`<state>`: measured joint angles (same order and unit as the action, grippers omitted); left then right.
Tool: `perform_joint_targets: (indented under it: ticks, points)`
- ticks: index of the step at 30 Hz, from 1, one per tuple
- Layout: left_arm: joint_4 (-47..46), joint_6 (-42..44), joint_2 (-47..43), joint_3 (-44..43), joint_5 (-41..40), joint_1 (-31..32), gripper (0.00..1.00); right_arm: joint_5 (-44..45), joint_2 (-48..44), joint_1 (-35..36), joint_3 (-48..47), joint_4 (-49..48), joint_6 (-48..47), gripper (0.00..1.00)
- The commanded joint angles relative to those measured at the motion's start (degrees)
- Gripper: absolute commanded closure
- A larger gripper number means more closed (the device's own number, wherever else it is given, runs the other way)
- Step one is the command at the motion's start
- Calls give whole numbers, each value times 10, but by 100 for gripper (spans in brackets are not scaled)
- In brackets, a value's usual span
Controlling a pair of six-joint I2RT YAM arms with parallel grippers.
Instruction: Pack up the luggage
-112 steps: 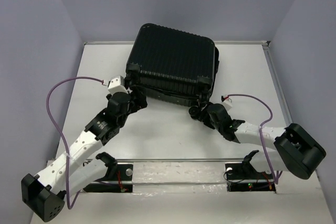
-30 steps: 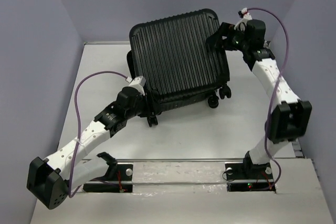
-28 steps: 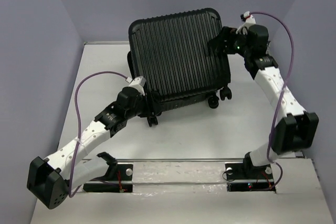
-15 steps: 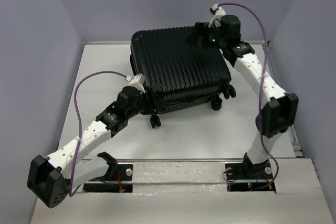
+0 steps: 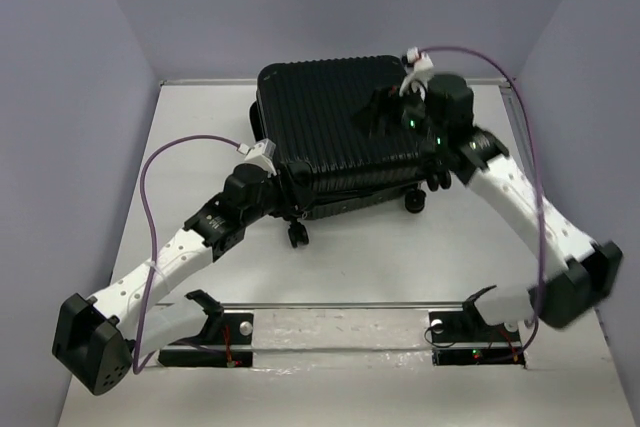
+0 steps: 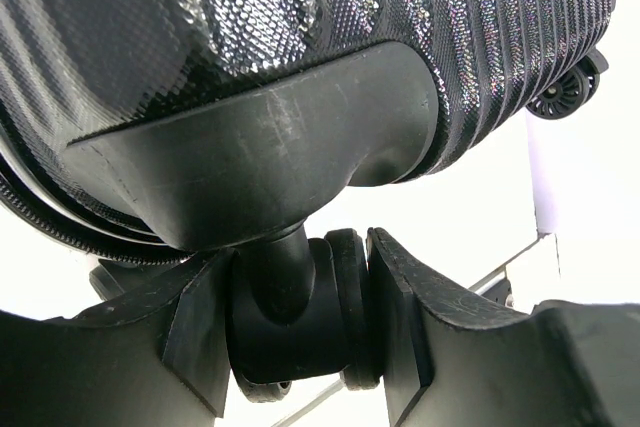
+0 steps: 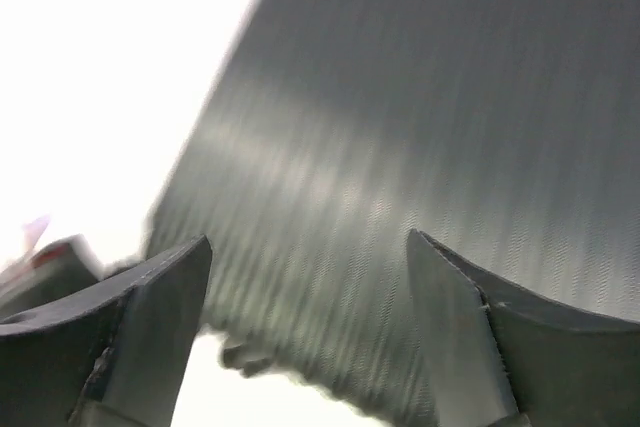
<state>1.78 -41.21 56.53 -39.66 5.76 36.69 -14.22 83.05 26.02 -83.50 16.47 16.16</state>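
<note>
Left gripper clamping luggage wheel, right gripper (blurred) apparently spread

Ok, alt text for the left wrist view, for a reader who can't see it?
Close-up of the left gripper with its jaws closed on a black caster wheel at a corner of the ribbed black luggage, which fills the upper frame. A second wheel shows at the upper right edge.

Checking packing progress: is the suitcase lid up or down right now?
Down: the luggage lies flat, its ribbed top shell resting over the bottom half. Whether it is zipped, cannot tell.
</note>
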Motion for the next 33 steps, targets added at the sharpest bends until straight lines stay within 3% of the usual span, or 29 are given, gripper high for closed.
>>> perform_joint_targets:
  ticks: [1, 6, 9, 13, 18, 23, 33]
  points:
    - [-127, 49, -5, -37, 41, 18, 94, 17, -148, 155, 208, -183, 38, 21]
    - [-150, 19, -14, -23, 22, 18, 94, 103, -187, 253, 404, -250, 73, 24]
    - [-167, -4, -22, -14, 11, 19, 94, 167, -176, 309, 431, -282, 68, 23]
    - [-201, -31, -20, -10, 5, 18, 94, 198, -135, 328, 476, -370, 86, 19]
    - [-226, -56, -11, -11, 8, 19, 94, 247, -29, 356, 498, -484, 124, 11]
    - [-238, -72, -10, -11, 8, 19, 94, 309, 69, 371, 489, -561, 181, 11]
    - [-239, -77, -23, 9, 10, 22, 94, 409, 164, 371, 472, -616, 240, 39]
